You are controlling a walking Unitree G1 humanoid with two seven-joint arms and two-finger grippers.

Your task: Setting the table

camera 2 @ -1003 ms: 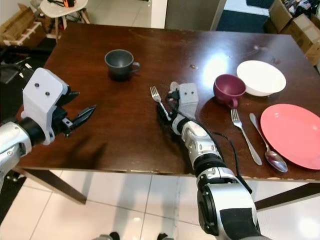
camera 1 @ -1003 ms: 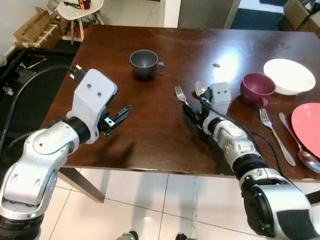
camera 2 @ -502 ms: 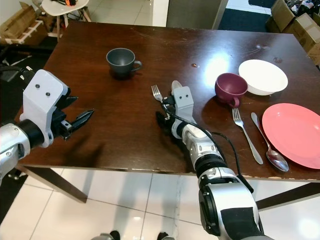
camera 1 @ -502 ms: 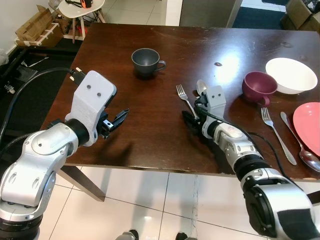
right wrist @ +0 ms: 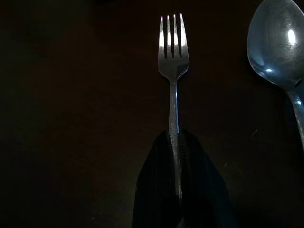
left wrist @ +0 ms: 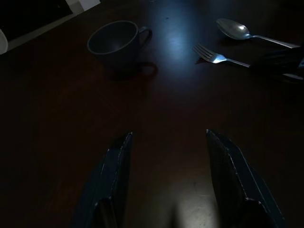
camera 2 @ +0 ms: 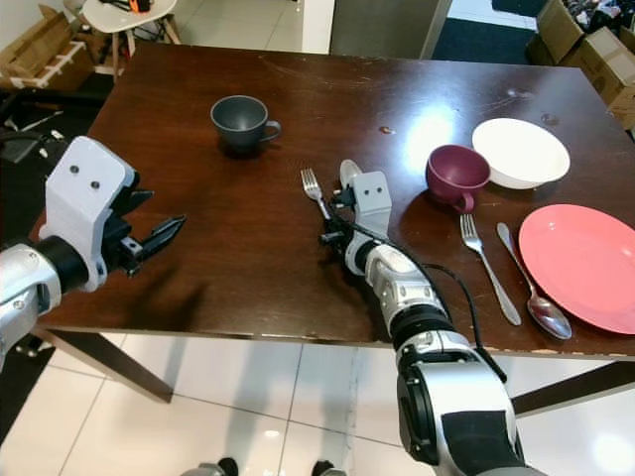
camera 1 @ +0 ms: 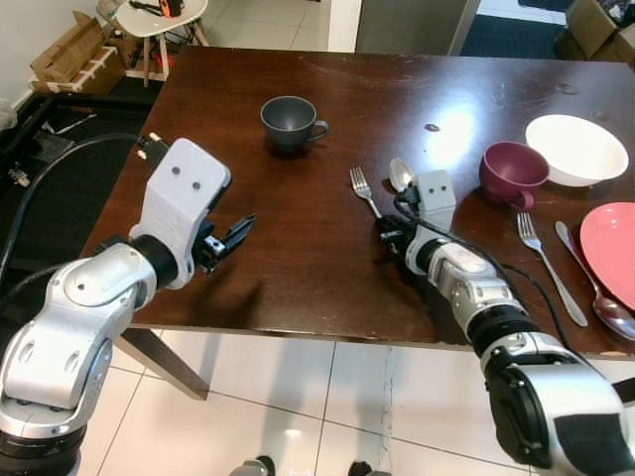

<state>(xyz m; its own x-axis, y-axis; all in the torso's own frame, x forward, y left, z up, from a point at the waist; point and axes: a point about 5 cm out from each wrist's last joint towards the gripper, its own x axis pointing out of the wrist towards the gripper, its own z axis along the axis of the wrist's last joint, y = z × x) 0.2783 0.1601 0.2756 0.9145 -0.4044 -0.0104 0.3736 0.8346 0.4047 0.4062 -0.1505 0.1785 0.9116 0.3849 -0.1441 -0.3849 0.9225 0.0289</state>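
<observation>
A silver fork [camera 1: 361, 187] lies on the dark wooden table [camera 1: 298, 238], tines pointing away from me, with a spoon [camera 1: 400, 175] just to its right. My right gripper [camera 1: 388, 232] sits low on the table at the fork's near end. In the right wrist view its black fingers [right wrist: 161, 190] are shut on the fork's handle [right wrist: 173, 109]. My left gripper [camera 1: 232, 234] hovers open over the table's front left part, nothing between its fingers [left wrist: 114, 175]. A grey cup [camera 1: 290, 122] stands beyond it.
A maroon cup [camera 1: 511, 171] and a white bowl [camera 1: 575, 149] stand at the right. Nearer are a second fork [camera 1: 541, 260], a second spoon [camera 1: 595, 290] and a pink plate [camera 1: 610, 243]. A white chair [camera 1: 159, 20] and cardboard boxes [camera 1: 64, 55] stand beyond the table's left corner.
My right gripper's fingers have drawn together on the fork's handle and the wrist has shifted slightly right. The fork still lies in place. The left arm has barely moved.
</observation>
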